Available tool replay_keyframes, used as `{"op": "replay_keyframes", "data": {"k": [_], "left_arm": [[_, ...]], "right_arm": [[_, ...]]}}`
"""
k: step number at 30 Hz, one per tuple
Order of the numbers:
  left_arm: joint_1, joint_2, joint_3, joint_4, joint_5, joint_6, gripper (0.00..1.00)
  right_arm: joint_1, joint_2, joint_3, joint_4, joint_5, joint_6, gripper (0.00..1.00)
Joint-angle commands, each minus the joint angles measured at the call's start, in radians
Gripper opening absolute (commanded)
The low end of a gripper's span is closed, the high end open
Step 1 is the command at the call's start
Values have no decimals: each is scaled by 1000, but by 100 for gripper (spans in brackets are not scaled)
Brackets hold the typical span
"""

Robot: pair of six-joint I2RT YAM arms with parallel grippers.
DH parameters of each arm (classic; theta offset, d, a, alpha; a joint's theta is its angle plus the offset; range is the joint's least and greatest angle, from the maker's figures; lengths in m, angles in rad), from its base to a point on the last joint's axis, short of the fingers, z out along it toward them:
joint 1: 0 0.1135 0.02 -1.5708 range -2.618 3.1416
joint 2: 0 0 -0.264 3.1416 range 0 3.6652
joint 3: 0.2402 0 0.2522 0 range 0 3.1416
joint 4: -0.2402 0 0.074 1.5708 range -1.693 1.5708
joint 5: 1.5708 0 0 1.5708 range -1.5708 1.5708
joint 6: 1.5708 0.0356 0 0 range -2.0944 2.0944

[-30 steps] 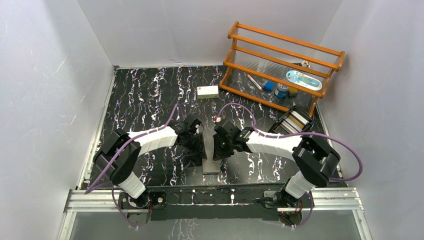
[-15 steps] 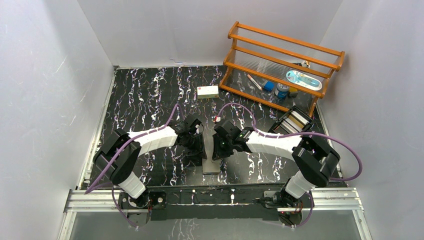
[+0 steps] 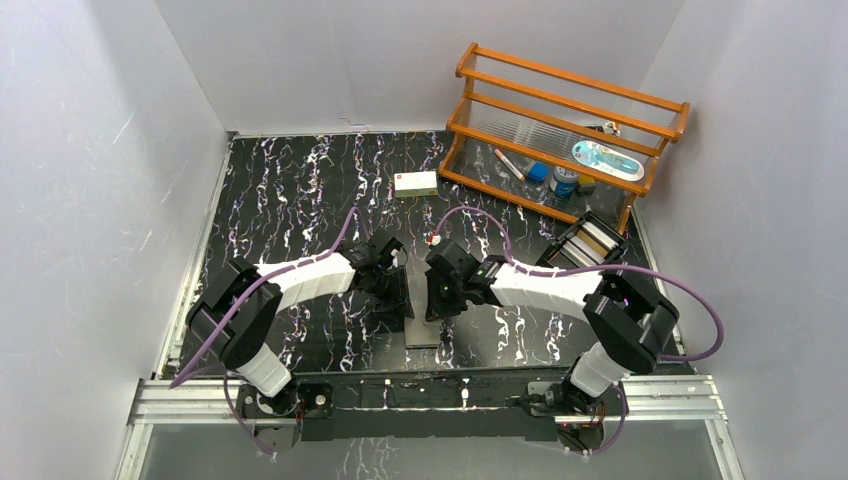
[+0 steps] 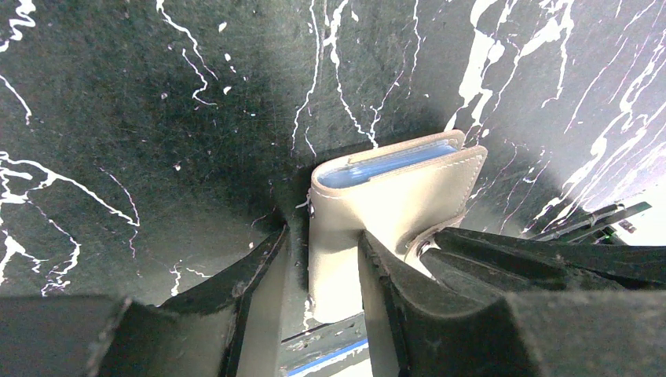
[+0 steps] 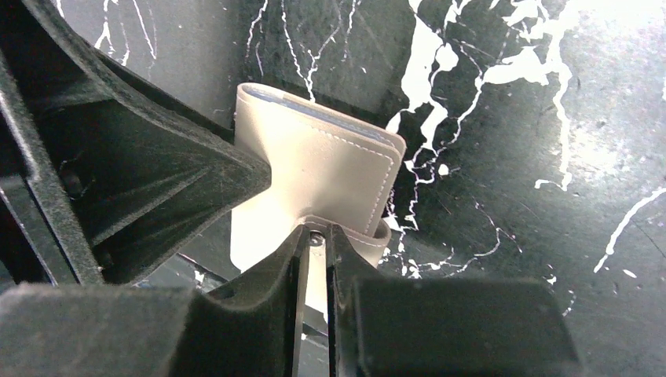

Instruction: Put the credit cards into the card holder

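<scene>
The card holder [image 4: 393,188] is a grey-taupe wallet standing folded on its edge, with blue showing at its far end. My left gripper [image 4: 322,236] is part open round its edge. My right gripper [image 5: 316,232] is shut on the snap tab of the card holder [image 5: 330,165]. In the top view both grippers, left [image 3: 392,285] and right [image 3: 432,290], meet nose to nose at the table's near middle, and the holder is mostly hidden between them. Pale and tan credit cards [image 3: 590,238] stand in a black tray. A pale grey flat rectangle [image 3: 422,335], the card holder itself, lies under the grippers.
A white box with a red mark [image 3: 415,183] lies toward the back. A wooden rack [image 3: 560,130] with small items stands at the back right. The black tray [image 3: 570,262] sits close to the right forearm. White walls enclose the table.
</scene>
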Motion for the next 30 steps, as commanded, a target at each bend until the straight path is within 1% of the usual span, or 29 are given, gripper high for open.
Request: {"op": "replay_keyframes", "data": {"k": [1, 14, 30], "left_arm": [[-2, 21, -29, -6, -45, 5, 35], [-2, 21, -30, -3, -39, 3, 35], [-2, 18, -30, -1, -36, 3, 35]], "right_arm": [[6, -39, 58, -60, 51, -17, 22], [6, -40, 8, -6, 6, 6, 22], [6, -29, -8, 16, -2, 14, 21]]}}
